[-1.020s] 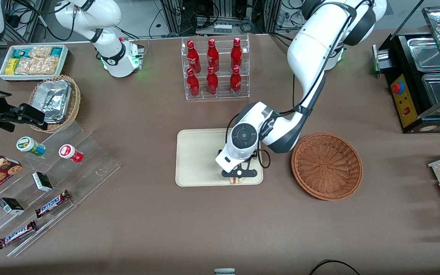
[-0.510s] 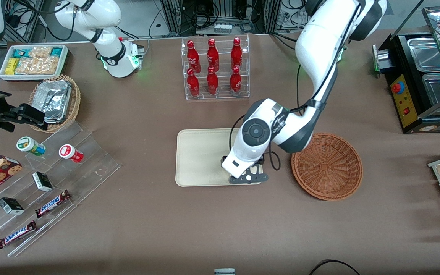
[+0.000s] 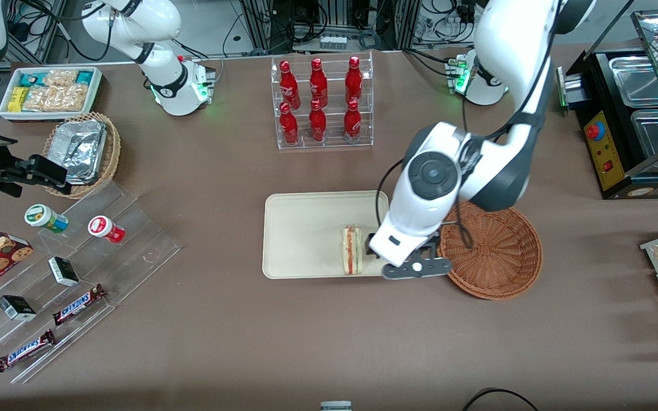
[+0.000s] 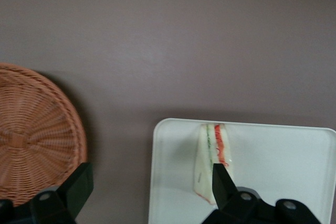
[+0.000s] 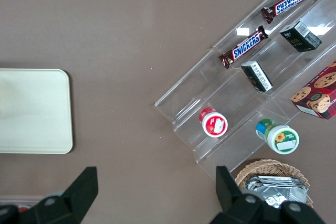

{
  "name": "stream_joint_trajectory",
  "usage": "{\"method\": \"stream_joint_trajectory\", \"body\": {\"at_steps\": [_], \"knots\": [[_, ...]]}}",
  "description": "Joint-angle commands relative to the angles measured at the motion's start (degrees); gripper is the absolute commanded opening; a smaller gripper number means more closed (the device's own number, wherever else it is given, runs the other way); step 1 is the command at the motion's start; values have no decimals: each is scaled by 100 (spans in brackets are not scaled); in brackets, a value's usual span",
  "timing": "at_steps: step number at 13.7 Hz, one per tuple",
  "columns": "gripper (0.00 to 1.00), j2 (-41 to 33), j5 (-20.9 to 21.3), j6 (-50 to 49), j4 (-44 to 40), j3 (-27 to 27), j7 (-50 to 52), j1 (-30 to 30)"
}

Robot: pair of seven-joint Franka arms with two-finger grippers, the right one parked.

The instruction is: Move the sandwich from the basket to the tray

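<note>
The sandwich (image 3: pixel 351 249) lies on the cream tray (image 3: pixel 300 234), near the tray's edge that faces the basket and close to its rim nearest the front camera. Its red and green filling edge shows in the wrist view too, sandwich (image 4: pixel 212 161) on tray (image 4: pixel 278 171). My left gripper (image 3: pixel 414 267) hangs open and empty above the gap between tray and basket, clear of the sandwich. In the left wrist view the gripper (image 4: pixel 149 187) has one dark finger (image 4: pixel 79 184) near the basket and the other over the sandwich's corner. The reddish-brown basket (image 3: pixel 489 248) holds nothing, seen also as basket (image 4: pixel 31 135).
A clear rack of red bottles (image 3: pixel 321 103) stands farther from the front camera than the tray. Toward the parked arm's end are a clear stepped shelf of snacks (image 3: pixel 77 274), a tan wicker basket with foil trays (image 3: pixel 80 151) and a white snack bin (image 3: pixel 49 91). A black appliance (image 3: pixel 632 114) sits at the working arm's end.
The gripper rose and swung toward the basket. The sandwich, earlier hidden under the hand, now lies uncovered on the tray.
</note>
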State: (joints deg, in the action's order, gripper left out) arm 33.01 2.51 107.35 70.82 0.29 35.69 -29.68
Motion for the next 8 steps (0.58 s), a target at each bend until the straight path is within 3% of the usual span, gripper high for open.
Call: {"method": "stream_joint_trajectory", "body": {"at_steps": [1,4,8], "knots": [[100,-399,66,-485,108,330,-271,-30],[100,-654,31,-916,82,656,-334,259],[100,-1024,-5,-1215,90,656,-806,1006]]}}
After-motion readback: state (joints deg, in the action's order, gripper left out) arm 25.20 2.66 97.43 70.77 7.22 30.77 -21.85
